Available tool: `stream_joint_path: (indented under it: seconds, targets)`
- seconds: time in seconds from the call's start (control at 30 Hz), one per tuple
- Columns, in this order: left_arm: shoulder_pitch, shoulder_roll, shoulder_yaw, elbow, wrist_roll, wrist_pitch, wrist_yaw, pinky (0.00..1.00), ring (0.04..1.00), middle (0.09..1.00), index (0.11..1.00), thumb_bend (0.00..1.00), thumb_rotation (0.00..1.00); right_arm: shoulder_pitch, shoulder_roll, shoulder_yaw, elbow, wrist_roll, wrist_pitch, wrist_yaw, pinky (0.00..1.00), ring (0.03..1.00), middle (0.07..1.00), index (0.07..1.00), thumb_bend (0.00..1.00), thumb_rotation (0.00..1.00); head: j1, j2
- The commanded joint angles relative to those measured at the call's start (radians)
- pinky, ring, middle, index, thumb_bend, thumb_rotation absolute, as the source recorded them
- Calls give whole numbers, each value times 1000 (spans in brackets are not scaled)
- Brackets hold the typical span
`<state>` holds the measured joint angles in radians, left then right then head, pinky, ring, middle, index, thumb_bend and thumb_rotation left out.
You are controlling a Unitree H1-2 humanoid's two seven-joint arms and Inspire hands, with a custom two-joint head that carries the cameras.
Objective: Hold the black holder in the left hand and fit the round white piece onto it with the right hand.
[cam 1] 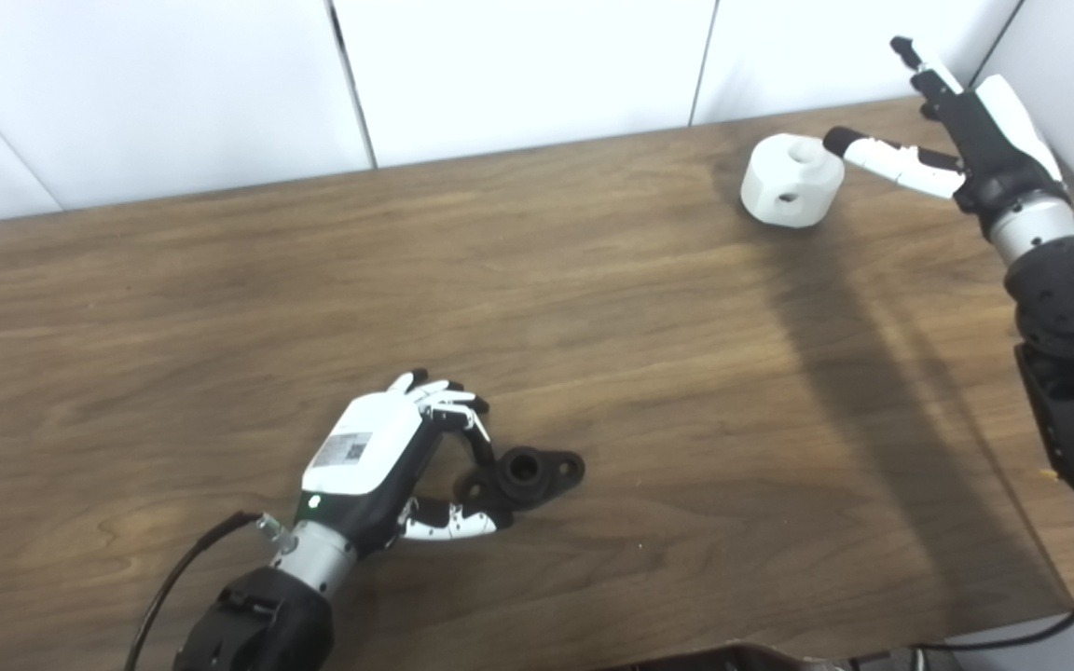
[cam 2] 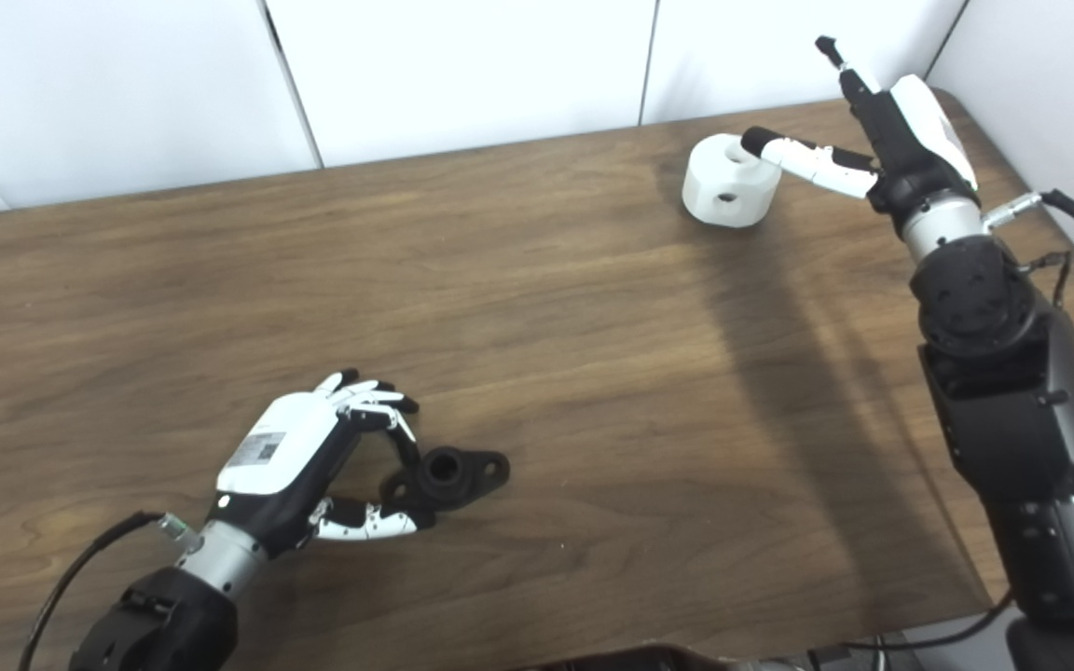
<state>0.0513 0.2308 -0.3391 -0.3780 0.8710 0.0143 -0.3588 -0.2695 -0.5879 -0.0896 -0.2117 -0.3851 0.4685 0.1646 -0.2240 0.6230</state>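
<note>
Resting between left hand (cam 1: 386, 457) fingers: black holder (cam 1: 526, 477)

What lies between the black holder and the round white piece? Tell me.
Nothing: only bare wooden table and the right arm's shadow lie between the black holder and the round white piece, clearly shown in both eye views.

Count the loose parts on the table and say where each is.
2. The black holder lies near the front, at the left hand. The white piece stands at the far right, beside the right hand.
</note>
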Motion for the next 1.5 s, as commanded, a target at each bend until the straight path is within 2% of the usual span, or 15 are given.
stream_joint_path:
  seconds: [0.0, 0.23, 0.43, 0.57, 0.67, 0.8, 0.93, 1.27, 1.47]
  targets:
    - [3, 18, 5, 13, 5, -1, 10, 972, 867, 788, 487, 520, 55, -48, -28, -5, 3, -22, -4, -5, 918, 972, 975, 969, 713, 686, 3, -11]
    - [13, 19, -4, 46, 6, -25, 56, 941, 856, 776, 486, 521, 54, -63, -27, 2, 67, -14, -31, -11, 917, 980, 976, 975, 702, 687, 9, -63]
    - [16, 19, -12, 72, 16, -37, 81, 930, 857, 773, 486, 521, 54, -60, -22, 8, 96, -12, -53, -17, 894, 966, 965, 970, 733, 664, -2, -111]
    - [13, 22, -19, 92, 21, -45, 99, 923, 851, 768, 486, 522, 54, -66, -18, 20, 120, -23, -53, -25, 916, 986, 975, 969, 766, 659, -2, -136]
    - [11, 22, -24, 100, 20, -43, 107, 922, 847, 765, 485, 522, 54, -69, -17, 25, 137, -27, -56, -30, 908, 987, 980, 969, 784, 608, 1, -145]
    - [11, 24, -27, 106, 21, -43, 115, 924, 845, 764, 485, 522, 54, -73, -18, 30, 160, -31, -73, -35, 901, 989, 977, 961, 830, 522, 1, -145]
    - [10, 23, -30, 96, 24, -34, 105, 926, 847, 768, 485, 522, 54, -86, -27, 45, 188, -44, -79, -28, 905, 999, 975, 951, 871, 486, 1, -145]
    - [10, 22, -33, 93, 26, -28, 102, 931, 857, 772, 485, 522, 54, -148, -68, 122, 270, -98, -77, 1, 993, 986, 955, 918, 829, 449, 12, -127]
    - [12, 23, -36, 90, 29, -28, 103, 932, 858, 774, 486, 522, 54, -196, -70, 144, 337, -117, -70, -3, 1000, 984, 946, 887, 839, 402, 16, -123]
